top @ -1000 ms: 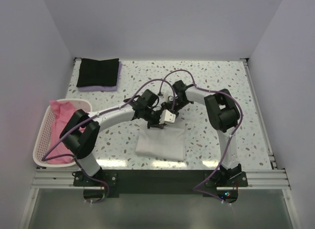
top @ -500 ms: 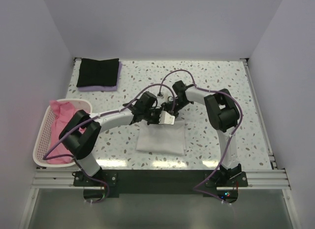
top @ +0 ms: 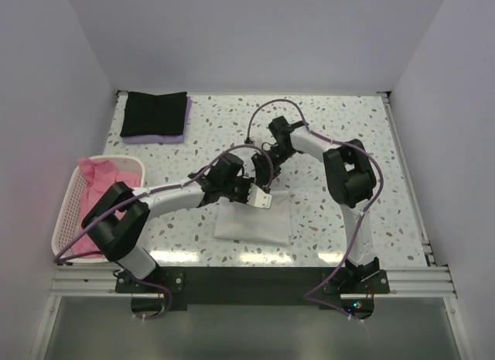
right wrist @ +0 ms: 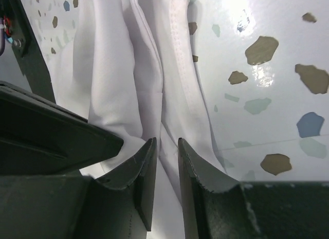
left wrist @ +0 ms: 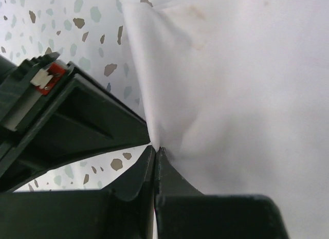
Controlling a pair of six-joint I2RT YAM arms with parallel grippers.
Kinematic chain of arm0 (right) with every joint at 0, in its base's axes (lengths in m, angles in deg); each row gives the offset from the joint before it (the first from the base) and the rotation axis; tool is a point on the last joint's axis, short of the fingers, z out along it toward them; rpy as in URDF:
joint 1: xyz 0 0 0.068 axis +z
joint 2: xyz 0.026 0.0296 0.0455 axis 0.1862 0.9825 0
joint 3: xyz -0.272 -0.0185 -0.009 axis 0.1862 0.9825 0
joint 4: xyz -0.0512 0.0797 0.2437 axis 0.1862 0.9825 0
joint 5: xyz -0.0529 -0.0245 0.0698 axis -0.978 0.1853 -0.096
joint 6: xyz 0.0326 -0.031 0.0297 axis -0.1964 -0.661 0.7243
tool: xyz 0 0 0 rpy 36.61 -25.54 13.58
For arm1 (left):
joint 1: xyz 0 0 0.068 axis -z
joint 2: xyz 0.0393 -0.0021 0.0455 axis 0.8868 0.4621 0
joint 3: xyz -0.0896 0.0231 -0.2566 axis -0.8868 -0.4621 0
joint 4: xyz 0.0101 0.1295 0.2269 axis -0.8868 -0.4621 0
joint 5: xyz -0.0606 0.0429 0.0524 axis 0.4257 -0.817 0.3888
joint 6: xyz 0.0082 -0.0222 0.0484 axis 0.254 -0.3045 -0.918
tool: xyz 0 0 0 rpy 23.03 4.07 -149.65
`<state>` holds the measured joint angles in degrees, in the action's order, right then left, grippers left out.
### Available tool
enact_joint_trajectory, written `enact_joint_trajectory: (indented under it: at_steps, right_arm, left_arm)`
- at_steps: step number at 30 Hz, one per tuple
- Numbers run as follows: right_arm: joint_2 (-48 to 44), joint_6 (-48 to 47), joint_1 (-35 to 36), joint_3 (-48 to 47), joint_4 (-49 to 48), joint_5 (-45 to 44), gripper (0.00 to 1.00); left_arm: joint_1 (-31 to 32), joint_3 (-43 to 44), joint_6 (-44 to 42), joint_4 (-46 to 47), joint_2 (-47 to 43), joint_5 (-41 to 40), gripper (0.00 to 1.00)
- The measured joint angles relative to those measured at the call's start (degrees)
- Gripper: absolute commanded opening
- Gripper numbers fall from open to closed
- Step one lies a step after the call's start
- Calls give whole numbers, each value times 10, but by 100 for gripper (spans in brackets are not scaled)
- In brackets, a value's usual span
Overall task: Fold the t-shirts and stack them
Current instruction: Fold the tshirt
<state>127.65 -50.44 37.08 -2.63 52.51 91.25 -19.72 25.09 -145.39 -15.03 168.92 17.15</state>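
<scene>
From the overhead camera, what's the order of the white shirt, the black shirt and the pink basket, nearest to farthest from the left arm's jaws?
1. The white shirt: mid-table, its edge pinched by the left gripper.
2. The black shirt: folded at the far left corner.
3. The basket: at the table's left edge, somewhat farther out.

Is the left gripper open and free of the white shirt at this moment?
No, the left gripper is shut tight on a pinched fold of the white shirt.

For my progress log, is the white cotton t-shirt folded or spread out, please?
Folded: the white cotton t-shirt lies as a compact rectangle, with stacked layers showing at its edge.
</scene>
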Motion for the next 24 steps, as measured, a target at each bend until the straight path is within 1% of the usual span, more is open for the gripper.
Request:
enact_joint_trajectory:
  at_steps: [6,11,15,24]
  right_arm:
    - [7,-63,0,-55,70,-24,20]
    - [60,-100,2,-89,116,-19,14]
    - [95,-108,3,-90,147,9,13]
    - [109,-150,3,-101,183,28,12]
  left_arm:
    - [19,-31,-21,24,-28,-16,0]
    - [23,-45,-30,48,-30,-32,0]
    - [23,-50,-34,73,-31,-46,0]
    - [23,-57,-57,140,-32,-71,0]
